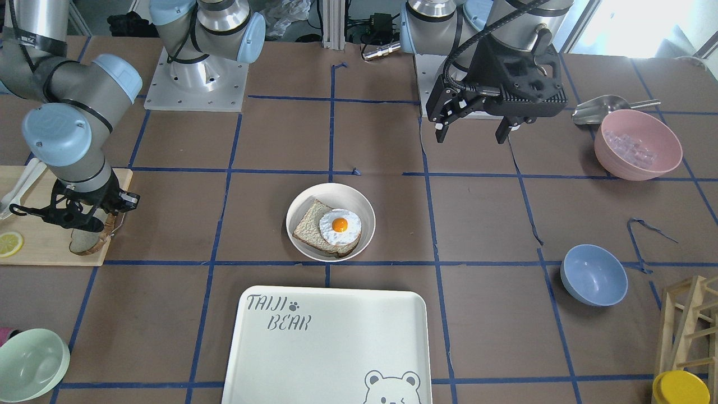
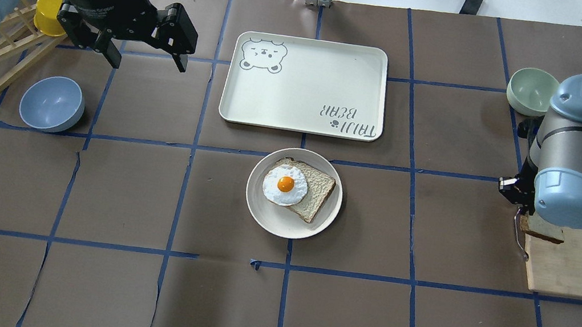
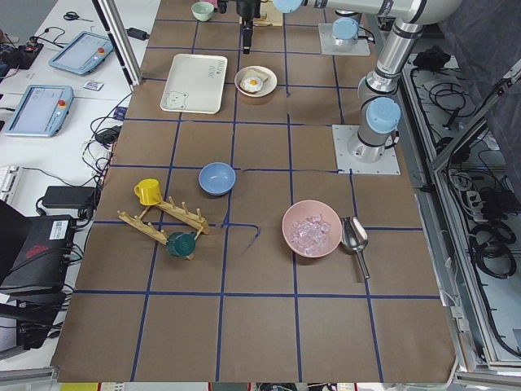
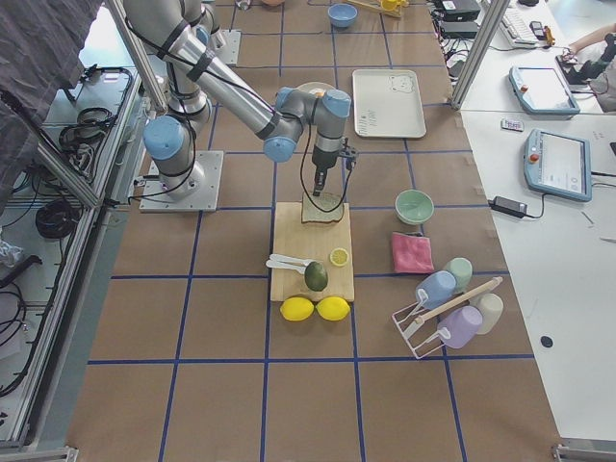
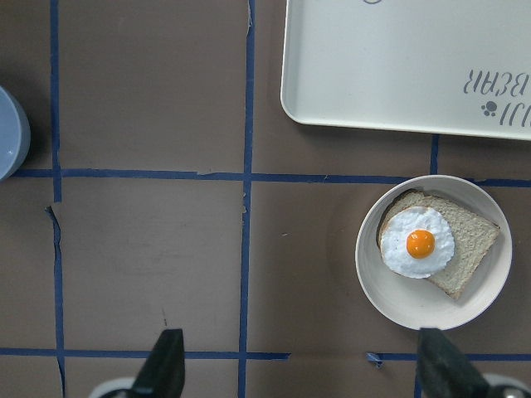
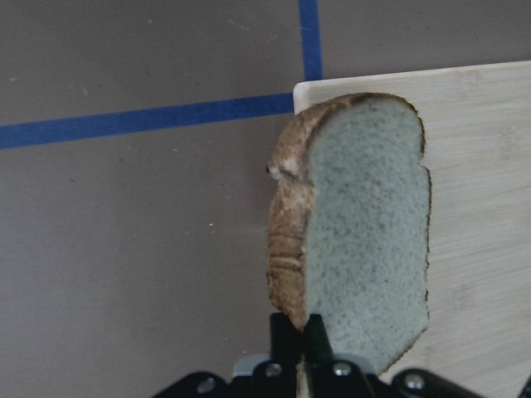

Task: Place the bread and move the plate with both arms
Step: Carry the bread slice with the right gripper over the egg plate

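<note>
The bread [image 6: 365,224] is a pale slice with a brown crust, over the corner of a wooden board [image 1: 45,252]. My right gripper [image 6: 300,340] is shut on its lower edge. In the front-facing view it [image 1: 92,224] holds the slice [image 1: 84,245] tilted at the board's end. The plate [image 1: 362,205] stands mid-table with another slice topped by a fried egg [image 1: 339,225]. My left gripper [image 1: 474,132] is open and empty, high above the table and well away from the plate [image 5: 390,290].
The white bear-print tray [image 1: 336,336] lies just beyond the plate on the operators' side. A blue bowl [image 1: 593,275], a pink bowl of ice [image 1: 638,145] and a wooden rack [image 1: 690,320] are on my left side. A green bowl [image 1: 31,365] and a lemon slice [image 1: 10,244] are on my right.
</note>
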Robot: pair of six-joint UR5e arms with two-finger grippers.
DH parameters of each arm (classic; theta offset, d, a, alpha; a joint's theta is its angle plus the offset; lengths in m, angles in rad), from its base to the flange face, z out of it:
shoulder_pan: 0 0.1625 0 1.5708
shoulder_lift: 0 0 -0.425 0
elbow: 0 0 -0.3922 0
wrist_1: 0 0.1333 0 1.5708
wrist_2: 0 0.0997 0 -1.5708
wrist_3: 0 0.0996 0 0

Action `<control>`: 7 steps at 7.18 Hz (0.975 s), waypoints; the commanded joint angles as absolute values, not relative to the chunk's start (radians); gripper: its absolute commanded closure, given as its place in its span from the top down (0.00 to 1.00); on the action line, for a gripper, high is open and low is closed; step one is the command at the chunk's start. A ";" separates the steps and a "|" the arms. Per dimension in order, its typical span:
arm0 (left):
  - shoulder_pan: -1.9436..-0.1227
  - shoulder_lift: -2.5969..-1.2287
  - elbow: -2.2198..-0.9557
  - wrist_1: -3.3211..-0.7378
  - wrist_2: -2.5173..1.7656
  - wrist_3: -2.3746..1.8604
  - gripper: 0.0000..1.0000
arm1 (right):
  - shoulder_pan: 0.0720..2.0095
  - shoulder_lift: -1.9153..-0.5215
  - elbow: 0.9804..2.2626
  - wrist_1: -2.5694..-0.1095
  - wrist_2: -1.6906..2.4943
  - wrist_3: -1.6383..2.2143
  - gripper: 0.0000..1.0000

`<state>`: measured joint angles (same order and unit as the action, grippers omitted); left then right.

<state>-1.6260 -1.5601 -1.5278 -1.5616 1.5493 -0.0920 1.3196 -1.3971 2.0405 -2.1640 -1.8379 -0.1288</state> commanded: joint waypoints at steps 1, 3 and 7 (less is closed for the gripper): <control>-1.626 -1.560 -1.528 -1.562 1.551 -0.092 1.00 | 1.461 -1.443 1.915 -1.975 -1.824 0.010 0.00; -1.626 -1.560 -1.528 -1.562 1.551 -0.092 1.00 | 1.674 -1.445 1.826 -1.881 -1.771 0.235 0.00; -1.626 -1.560 -1.528 -1.562 1.551 -0.092 1.00 | 2.043 -1.364 1.737 -2.064 -1.724 0.653 0.00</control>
